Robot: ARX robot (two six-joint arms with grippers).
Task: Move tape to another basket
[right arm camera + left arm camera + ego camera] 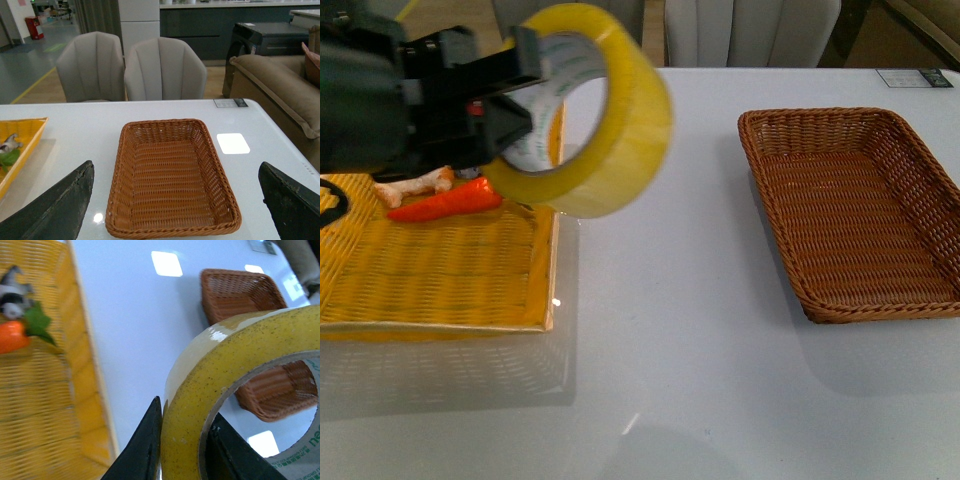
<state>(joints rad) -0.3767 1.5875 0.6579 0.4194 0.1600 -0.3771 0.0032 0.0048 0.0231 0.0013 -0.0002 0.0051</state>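
The table (670, 330) is a smooth, pale grey-white top that mirrors ceiling lights as bright patches. Beyond the far side of the basket (772, 200) two grey upholstered chairs (90, 67) are pulled up to the table's edge, with a brown sofa (280, 85) off to the basket's right and dark cabinets further back in the room. A small printed card (914, 77) lies on the table just past the basket's far right corner.

The basket is dark brown wicker with sloping sides, and nothing lies in it. Well to its left sits a flat yellow woven tray (440, 270). An orange carrot (445, 203) with green leaves lies on the tray, and a pale knobbly thing (415, 185) lies just beside it. I cannot tell what that thing is.

My left pincer (525, 95) is clamped on the tape (610, 150), one finger (147, 445) outside the roll's wall and the other inside the core. I hold the roll on edge in the air, left of the basket and above the tray edge nearest the basket. Between the tape and the basket there is only bare table, nothing in the way.

My right pincer (175, 210) is spread wide on the near side of the basket, gripping nothing. Its two dark fingers (60, 205) frame the basket in the right wrist view.
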